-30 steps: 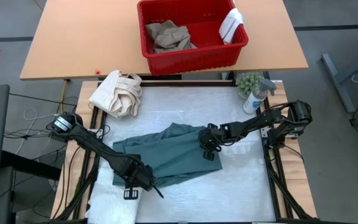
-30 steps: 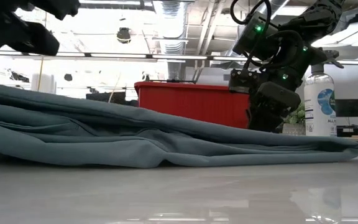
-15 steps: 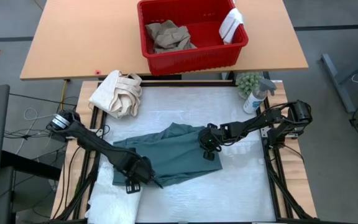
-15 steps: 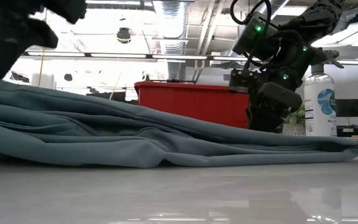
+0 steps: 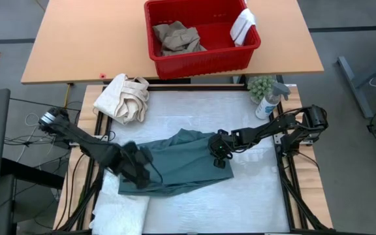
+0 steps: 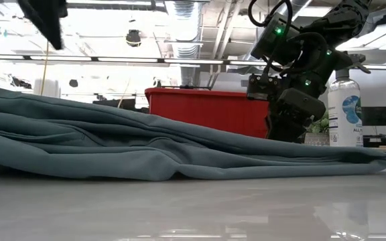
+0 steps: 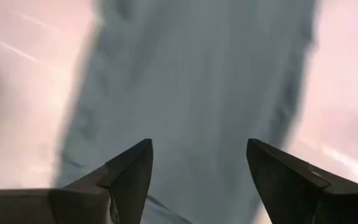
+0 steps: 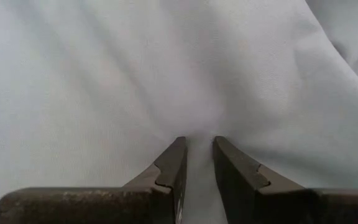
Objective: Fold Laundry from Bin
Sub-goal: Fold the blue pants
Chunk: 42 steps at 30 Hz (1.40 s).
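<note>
High view: the teal garment (image 5: 178,163) lies flat on the table (image 5: 253,196), well apart from the red bin (image 5: 201,62). The left gripper (image 5: 139,171) is above the garment's near-left corner, the right gripper (image 5: 219,151) at its far-right edge.

Low view: the garment spreads before the bin.

Left wrist view: fingers (image 7: 129,171) spread, released.

Right wrist view: fingers (image 8: 169,165) pinch a garment fold.

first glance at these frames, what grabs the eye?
The teal garment sprawled across the middle of the white table, with the right hand pinching its edge and the left hand open above its other side. Behind it, the red bin sits on the wooden table.
</note>
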Each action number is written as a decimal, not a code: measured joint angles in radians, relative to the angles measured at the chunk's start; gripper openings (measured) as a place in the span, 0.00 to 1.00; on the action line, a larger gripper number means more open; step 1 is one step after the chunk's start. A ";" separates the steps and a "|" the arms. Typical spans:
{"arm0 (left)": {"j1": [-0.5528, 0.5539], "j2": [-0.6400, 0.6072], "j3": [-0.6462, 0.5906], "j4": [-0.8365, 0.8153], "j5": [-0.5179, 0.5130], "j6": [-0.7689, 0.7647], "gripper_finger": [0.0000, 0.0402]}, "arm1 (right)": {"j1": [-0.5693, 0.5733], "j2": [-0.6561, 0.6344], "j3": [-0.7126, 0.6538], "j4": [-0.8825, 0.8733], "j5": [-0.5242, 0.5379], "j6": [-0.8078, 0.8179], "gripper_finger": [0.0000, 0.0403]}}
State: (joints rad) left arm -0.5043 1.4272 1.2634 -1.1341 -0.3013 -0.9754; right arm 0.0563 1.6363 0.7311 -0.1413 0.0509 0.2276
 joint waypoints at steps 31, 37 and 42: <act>0.334 -0.207 -0.582 0.344 0.161 0.459 0.62 | 0.001 0.000 0.000 0.008 0.000 0.018 0.27; 0.371 -0.207 -0.582 0.367 0.242 0.529 0.56 | 0.000 0.000 0.000 0.008 0.000 0.018 0.27; 0.406 -0.203 -0.582 0.367 0.230 0.563 0.41 | 0.000 0.000 0.000 0.008 0.000 0.018 0.27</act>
State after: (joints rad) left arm -0.0983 1.2243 0.6815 -0.7676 -0.0711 -0.4125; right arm 0.0566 1.6367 0.7311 -0.1333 0.0513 0.2455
